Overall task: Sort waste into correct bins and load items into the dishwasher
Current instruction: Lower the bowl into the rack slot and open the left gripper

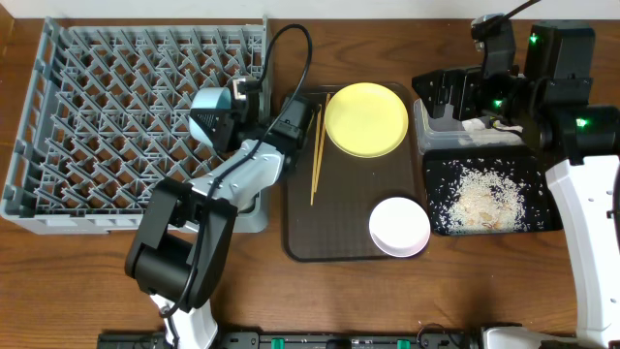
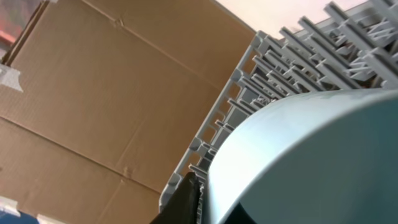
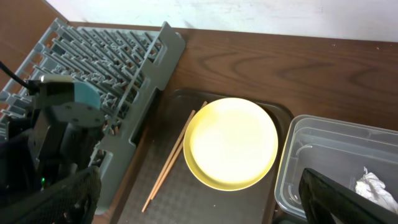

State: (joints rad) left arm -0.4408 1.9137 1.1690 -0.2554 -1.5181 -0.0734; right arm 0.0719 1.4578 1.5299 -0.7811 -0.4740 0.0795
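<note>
My left gripper is shut on the rim of the light blue bowl, holding it tilted over the right part of the grey dishwasher rack. In the left wrist view the bowl fills the right side, with a dark finger against its rim. The yellow plate, the chopsticks and the white bowl lie on the brown tray. My right gripper hangs open and empty above the clear tub, which holds a white tissue. Rice scraps cover the black tray.
The right wrist view shows the plate, the chopsticks and the rack's corner. The left arm crosses the rack's front right corner. A cardboard wall stands to the left of the rack.
</note>
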